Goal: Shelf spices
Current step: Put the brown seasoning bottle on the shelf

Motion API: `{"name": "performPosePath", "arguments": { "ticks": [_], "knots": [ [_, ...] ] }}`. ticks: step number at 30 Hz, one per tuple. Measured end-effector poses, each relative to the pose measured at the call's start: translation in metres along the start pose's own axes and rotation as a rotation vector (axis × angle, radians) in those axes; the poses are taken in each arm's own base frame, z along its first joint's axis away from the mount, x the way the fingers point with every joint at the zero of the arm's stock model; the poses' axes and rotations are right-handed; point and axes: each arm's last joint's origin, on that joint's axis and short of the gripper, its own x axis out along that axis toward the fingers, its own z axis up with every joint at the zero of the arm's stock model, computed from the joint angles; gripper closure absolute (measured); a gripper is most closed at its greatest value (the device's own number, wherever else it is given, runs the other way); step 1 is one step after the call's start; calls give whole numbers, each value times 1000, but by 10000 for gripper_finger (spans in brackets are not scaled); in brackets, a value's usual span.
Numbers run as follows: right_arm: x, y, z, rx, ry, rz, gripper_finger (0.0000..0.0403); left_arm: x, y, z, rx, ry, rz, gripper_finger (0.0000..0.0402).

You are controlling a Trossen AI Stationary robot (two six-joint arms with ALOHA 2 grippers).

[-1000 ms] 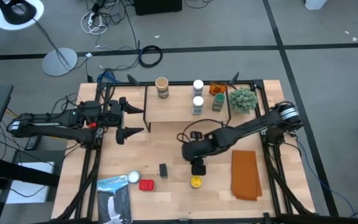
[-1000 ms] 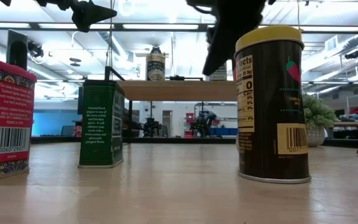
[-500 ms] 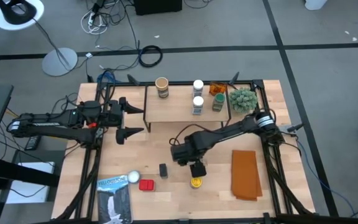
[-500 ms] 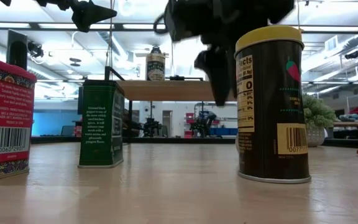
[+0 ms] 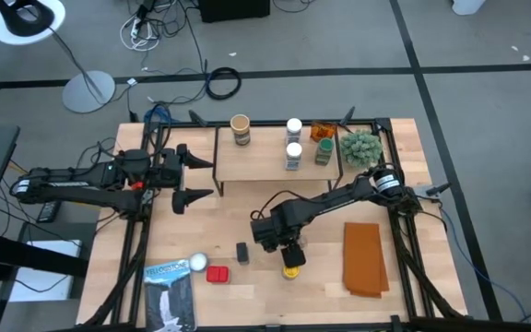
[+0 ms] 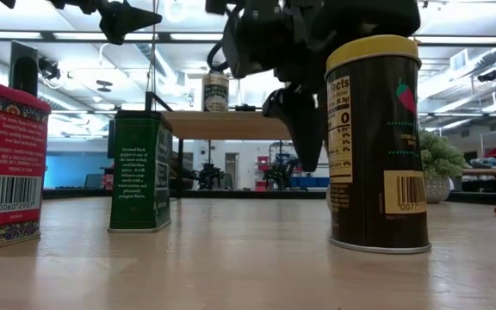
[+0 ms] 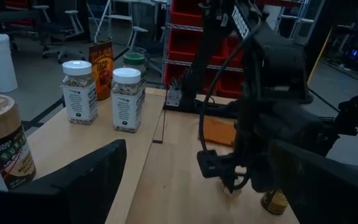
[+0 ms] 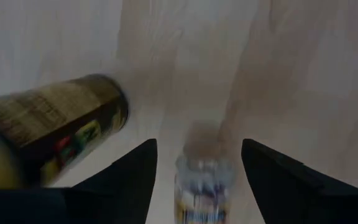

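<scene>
The shelf [image 5: 264, 159] sits at upper centre of the high view, carrying a tan-lidded jar [image 5: 240, 128], two white-lidded jars [image 5: 293, 142], an orange packet [image 5: 323, 131] and a green-lidded jar [image 5: 324, 151]. Lower in the frame, on the tabletop [image 5: 247, 207], stand a yellow-lidded jar [image 5: 290, 270], a dark green tin [image 5: 242, 253], a red tin [image 5: 217, 274] and a white-lidded jar [image 5: 197, 263]. The right gripper [image 5: 292, 253] hangs at lower centre, just above the yellow-lidded jar, fingers spread apart and gripping nothing. The left gripper [image 5: 198, 174] waits at centre left beside the shelf, jaws wide apart. An orange cloth [image 5: 365, 259] lies lower right, a blue-and-white booklet [image 5: 169, 295] lower left, a small plant [image 5: 361, 148] right of the shelf
</scene>
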Motion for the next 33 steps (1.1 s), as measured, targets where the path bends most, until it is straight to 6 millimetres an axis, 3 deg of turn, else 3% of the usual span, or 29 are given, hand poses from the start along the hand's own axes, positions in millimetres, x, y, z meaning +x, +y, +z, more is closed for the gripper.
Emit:
{"name": "performPosePath", "arguments": {
  "ticks": [8,21,24,31,33],
  "knots": [
    [21,-1,-2,10,28,17,179,0,0,0,0,0,0,6],
    [24,-2,-6,43,46,26,206,0,0,0,0,-3,0,6],
    [24,-3,-6,53,48,18,239,0,0,1,0,-9,-1,6],
    [21,-3,-7,55,53,1,373,0,0,2,0,-17,-2,6],
    [17,-3,-6,52,44,-13,394,0,0,2,0,-18,-2,6]
  ]
}}
